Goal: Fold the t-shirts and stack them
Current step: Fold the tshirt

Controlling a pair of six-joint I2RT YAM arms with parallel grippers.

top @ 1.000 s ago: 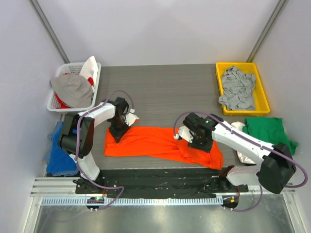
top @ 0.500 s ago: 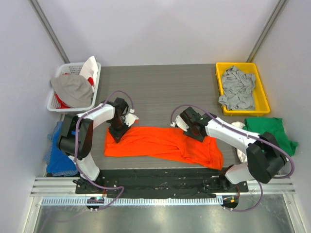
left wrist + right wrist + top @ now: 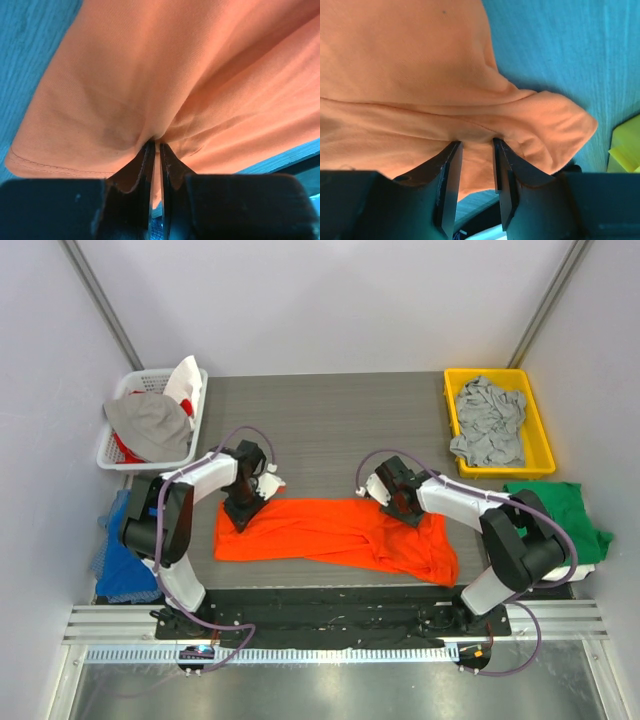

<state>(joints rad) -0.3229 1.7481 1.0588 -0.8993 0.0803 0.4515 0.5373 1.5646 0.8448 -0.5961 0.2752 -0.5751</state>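
Note:
A bright orange t-shirt [image 3: 320, 530] lies as a long band across the near part of the dark table [image 3: 320, 430]. At the shirt's left end, my left gripper [image 3: 243, 512] is shut on a pinch of its cloth; in the left wrist view the orange t-shirt [image 3: 125, 75] puckers into the nearly touching jaws of the left gripper [image 3: 155, 143]. My right gripper [image 3: 400, 505] sits at the shirt's far edge, right of centre. In the right wrist view the jaws of the right gripper [image 3: 477, 141] stand a little apart, with a thick fold of the orange t-shirt [image 3: 405, 65] bunched at their tips.
A white basket [image 3: 120, 455] at the back left holds a grey shirt [image 3: 150, 425]. A yellow bin [image 3: 452, 415] at the back right holds a light grey shirt [image 3: 488, 420]. A green shirt [image 3: 560, 510] lies off the table's right side and blue cloth [image 3: 115, 560] off its left.
My right gripper has moved a short way back and down to the shirt's far edge, drawing the cloth there with it. The left gripper has stayed put, still gripping.

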